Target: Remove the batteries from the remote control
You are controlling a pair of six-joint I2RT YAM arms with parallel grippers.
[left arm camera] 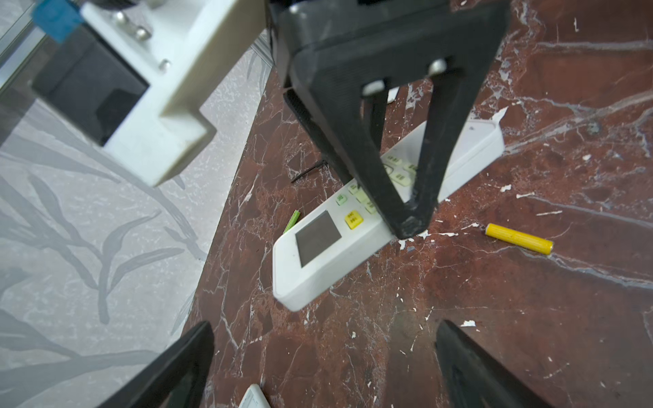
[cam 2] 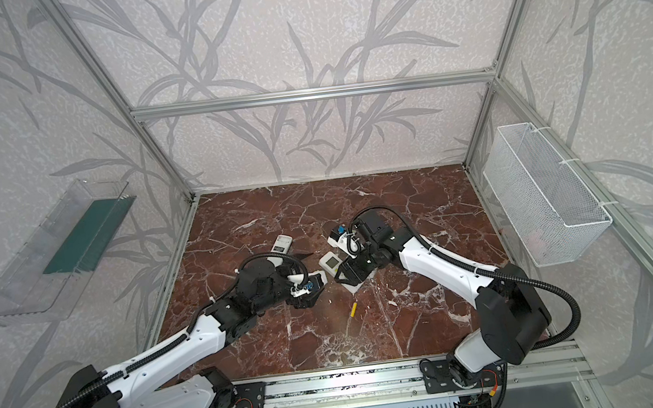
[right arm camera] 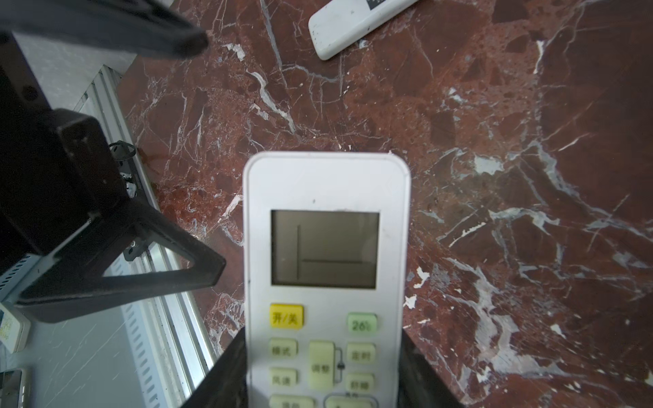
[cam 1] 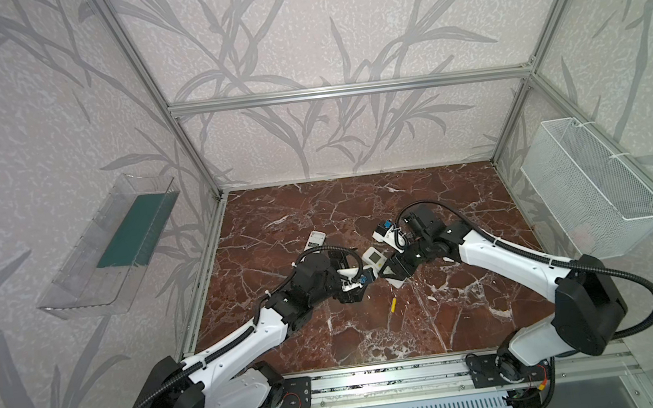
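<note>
Red marble counter (cam 1: 358, 201), framed enclosure. Right claw (right arm camera: 323, 353) clamped across button end of remote (right arm camera: 327, 183), button face up; battery bay not visible. Remote long axis runs from right claw toward left claw (left arm camera: 323, 337); display end free, nearest left arm. Left claw spread wide, empty, just short of display end. One yellow battery (left arm camera: 518, 238) loose on counter near remote. One green-striped battery (left arm camera: 292, 220) part hidden behind remote edge. Whether cells sit inside remote: cannot tell.
</note>
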